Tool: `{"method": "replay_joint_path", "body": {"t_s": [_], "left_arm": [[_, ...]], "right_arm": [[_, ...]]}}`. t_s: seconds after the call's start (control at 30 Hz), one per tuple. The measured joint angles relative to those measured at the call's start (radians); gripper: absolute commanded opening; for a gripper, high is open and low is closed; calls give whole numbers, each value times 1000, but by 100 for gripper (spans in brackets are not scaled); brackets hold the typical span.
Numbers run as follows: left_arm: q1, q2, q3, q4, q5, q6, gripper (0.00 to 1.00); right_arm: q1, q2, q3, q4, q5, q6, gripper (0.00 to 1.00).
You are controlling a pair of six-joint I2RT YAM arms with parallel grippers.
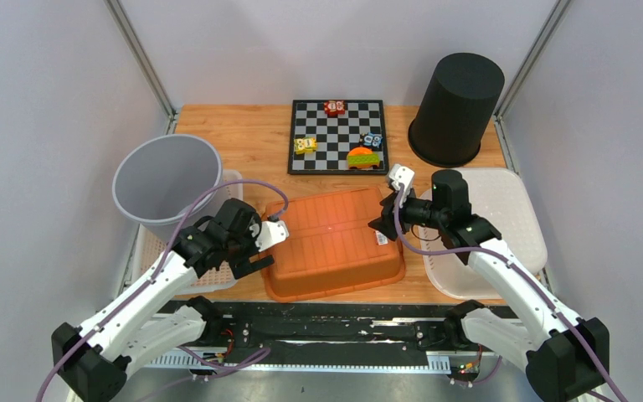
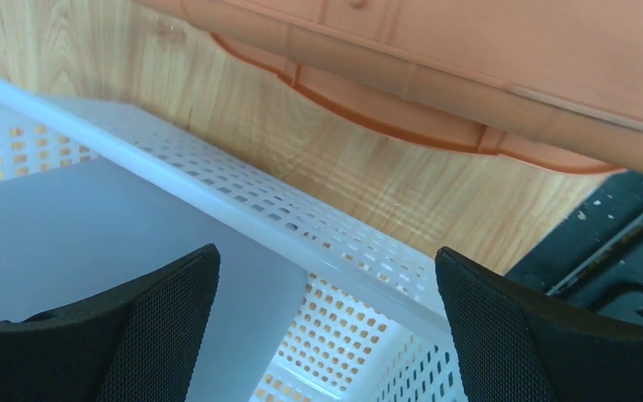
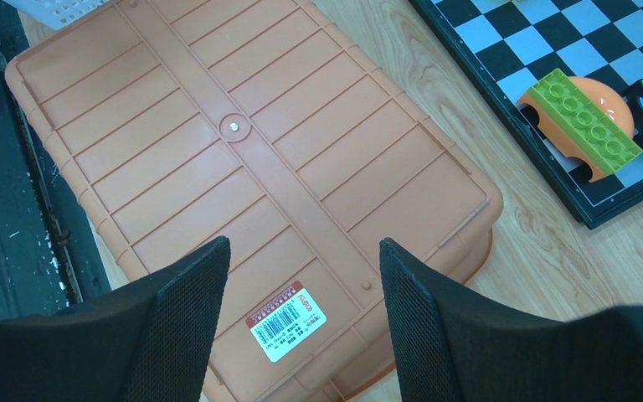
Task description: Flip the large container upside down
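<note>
The large orange container (image 1: 335, 243) lies bottom-up in the middle of the table, its ribbed base and a barcode label (image 3: 289, 321) facing up. It also shows in the left wrist view (image 2: 469, 50) and the right wrist view (image 3: 243, 142). My left gripper (image 1: 243, 255) is open and empty beside the container's left end, over a white perforated basket (image 2: 243, 180). My right gripper (image 1: 383, 224) is open and empty just above the container's right end, touching nothing. In its wrist view (image 3: 301, 276) the label lies between the fingers.
A grey bin (image 1: 167, 176) stands in the white basket at the left. A black bin (image 1: 456, 109) stands upside down at the back right. A checkerboard (image 1: 339, 134) with small toys lies at the back. A white tray (image 1: 511, 209) lies at the right.
</note>
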Motion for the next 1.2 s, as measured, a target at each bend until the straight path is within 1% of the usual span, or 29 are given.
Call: {"method": "replay_joint_path", "body": {"t_s": [0.07,0.2,0.27,0.4,0.5,0.57,0.63,0.77,0.8,0.87,0.9,0.93,1.0,1.13,1.2], "left_arm": [[0,34,0,26,-38,-32,96],[0,73,-8,73,-121,-81,84],[0,84,-23,92,-151,-100,76],[-1,99,-51,114,-190,-121,63],[-1,108,-61,120,-217,-129,49],[2,114,-62,127,-246,-136,43],[3,121,-62,132,-277,-140,40],[16,140,-62,152,-311,-133,41],[21,145,-62,157,-314,-130,44],[33,154,-62,168,-315,-119,61],[41,161,-65,174,-312,-113,64],[49,170,-72,182,-308,-107,65],[61,190,-92,197,-300,-97,58],[85,221,-120,233,-315,-80,49],[95,230,-125,257,-327,-81,42]], "right_arm": [[0,0,-1,0,-1,-1,69],[0,0,-3,0,-5,-4,69],[0,-1,-6,0,-7,-6,69],[0,-2,-10,0,-8,-8,69],[0,-3,-11,0,-9,-10,69],[0,-4,-11,0,-14,-10,69],[0,-7,-11,0,-16,-10,69],[0,-15,-12,0,-19,-11,69],[0,-17,-12,0,-22,-11,69],[0,-17,-12,0,-23,-11,69],[0,-18,-13,0,-23,-11,69],[0,-18,-13,0,-23,-11,69],[0,-21,-14,0,-24,-11,69],[0,-24,-15,0,-24,-11,69],[0,-26,-15,0,-24,-11,69]]}}
